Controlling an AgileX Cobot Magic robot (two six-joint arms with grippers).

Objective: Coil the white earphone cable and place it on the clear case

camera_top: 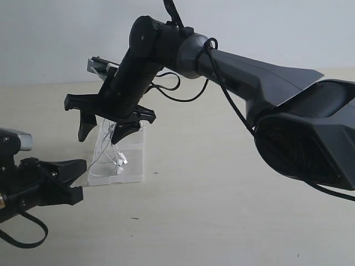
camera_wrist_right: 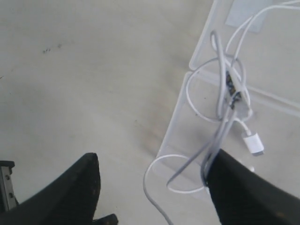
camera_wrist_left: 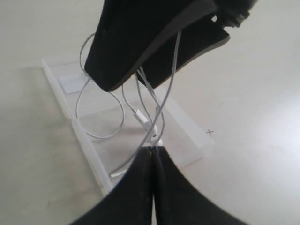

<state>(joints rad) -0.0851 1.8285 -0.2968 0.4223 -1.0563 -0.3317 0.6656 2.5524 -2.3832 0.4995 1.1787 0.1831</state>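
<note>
I've got the right gripper (camera_top: 101,133) out over the left of the table (camera_top: 222,210), its arm reaching across from the right; the jaws stand wide apart, released. Even so, the white earphone cable (camera_wrist_right: 225,126) hangs off one of its fingers (camera_wrist_right: 243,187), strands draped over the inner edge (hooked rather than pinched, as far as the right wrist view shows).

Directly below lies the clear case (camera_top: 133,163), flat on the table; its crosswise ridge (camera_wrist_right: 262,96) and whitish patch (camera_wrist_left: 70,83) show through the plastic. The lower loops of the cable rest on the case; the white plug (camera_wrist_right: 253,144) lies on it too; one loop spills past the case's edge onto the bare table. Which of the small white lumps are earbuds I can't make out; the tangle in the middle is too fine.

The left gripper (camera_wrist_left: 153,152) sits low at the near left, just beside the case; its fingers are clenched, tips pressed together along a thin seam. In the left wrist view several strands run down to that tip and vanish behind it; none is caught there.

The right gripper's dark fingers block the upper cable in that view; in the exterior view the left arm is cut off at the left edge and the right arm's housing at the right edge.
</note>
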